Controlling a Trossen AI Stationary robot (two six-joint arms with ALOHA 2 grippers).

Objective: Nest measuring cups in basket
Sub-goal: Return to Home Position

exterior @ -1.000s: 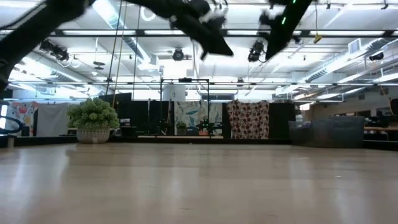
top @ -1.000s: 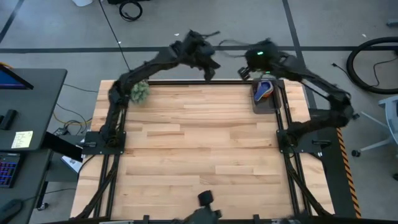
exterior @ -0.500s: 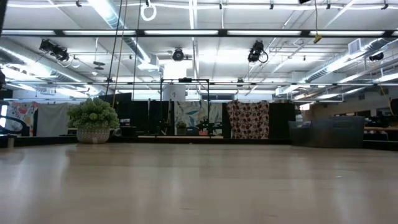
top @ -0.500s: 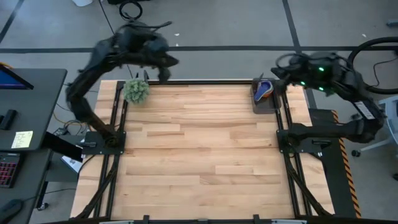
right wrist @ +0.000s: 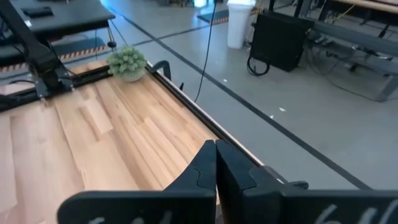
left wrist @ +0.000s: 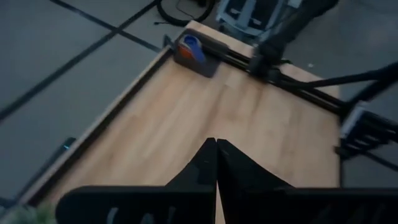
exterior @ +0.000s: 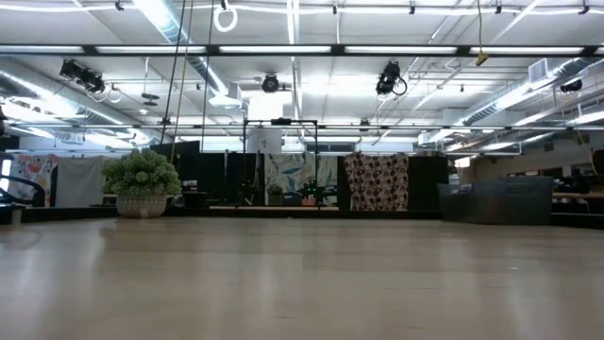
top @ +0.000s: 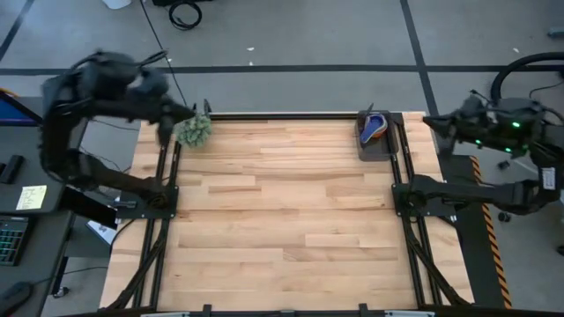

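1. High above the desk's (top: pixel 282 220) far left corner, just beside the plant ball (top: pixel 193 130): left gripper (top: pixel 166 123); over the wood, not over the floor.
2. Seen from the left wrist: left gripper (left wrist: pixel 216 149) with fingers pressed together, no gap at the tips; nothing held, nothing touched.
3. Past the desk's right edge, level with the far right corner: right gripper (top: pixel 434 121); apart from the basket (top: pixel 377 146), which sits between it and the open wood.
4. Seen from the right wrist: right gripper (right wrist: pixel 215 148) with fingers closed flat against each other; empty, touching nothing.
5. In the far right corner, against the desk's edge rail: basket (left wrist: pixel 200 64), upright.
6. Inside the basket: cups (top: pixel 374 126), nested in one stack; blue uppermost, orange showing beside it (left wrist: pixel 190 45); other colours too small to tell.
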